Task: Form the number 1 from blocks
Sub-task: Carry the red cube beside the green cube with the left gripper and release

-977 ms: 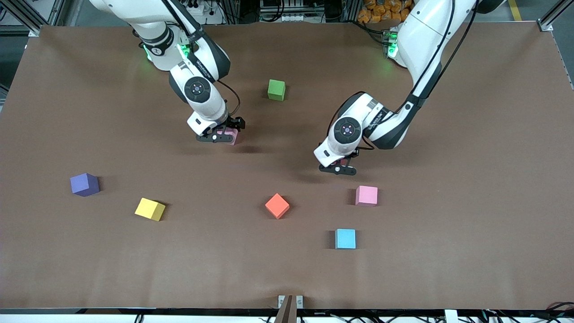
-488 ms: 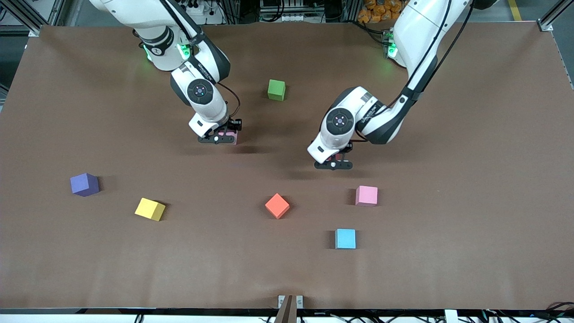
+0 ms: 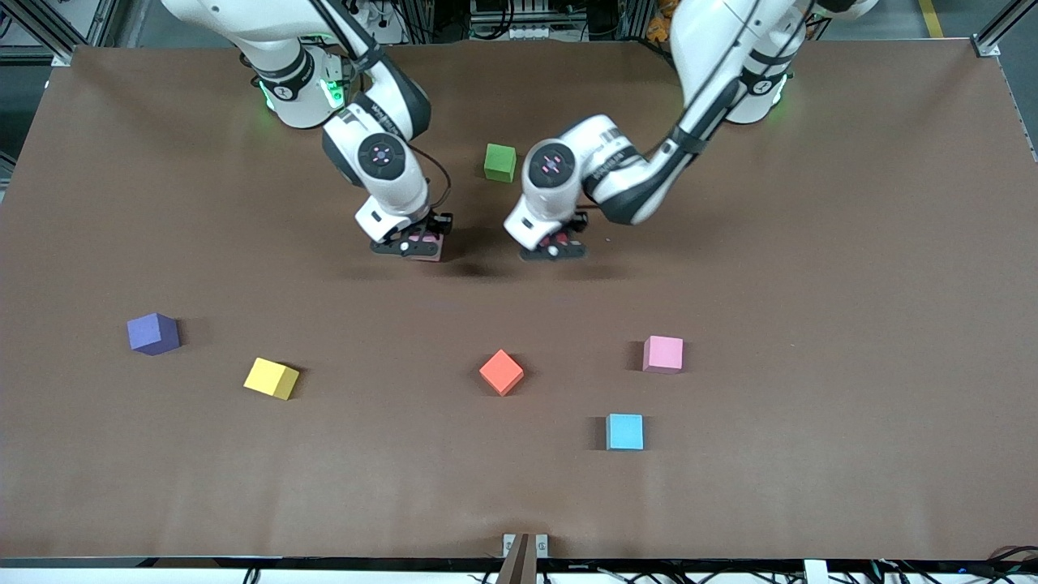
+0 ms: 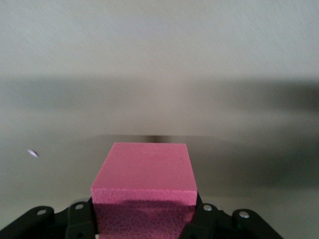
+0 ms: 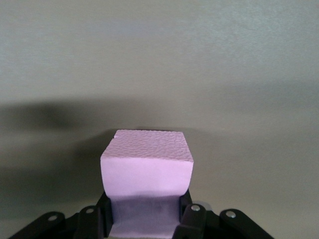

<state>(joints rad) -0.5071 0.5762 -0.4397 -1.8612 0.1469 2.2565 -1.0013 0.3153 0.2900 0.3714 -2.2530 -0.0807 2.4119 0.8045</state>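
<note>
Front view: right gripper (image 3: pixel 409 246) clamps a pale pink block (image 5: pixel 146 162); left gripper (image 3: pixel 555 247) clamps a deep pink block (image 4: pixel 144 175) — both over the table (image 3: pixel 811 243).

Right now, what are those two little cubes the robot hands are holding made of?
Both look like foam, though that is a guess. The block in the left gripper, deep pink-red, has a matte, finely pebbled face with no shine. The pale pink block in the right gripper shows the same grainy surface and bulges slightly where the fingers squeeze it, suggesting something soft.

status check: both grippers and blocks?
Left gripper shut on deep pink block. Right gripper shut on pink block. Both over mid-table, near green block. Nothing between them.
</note>
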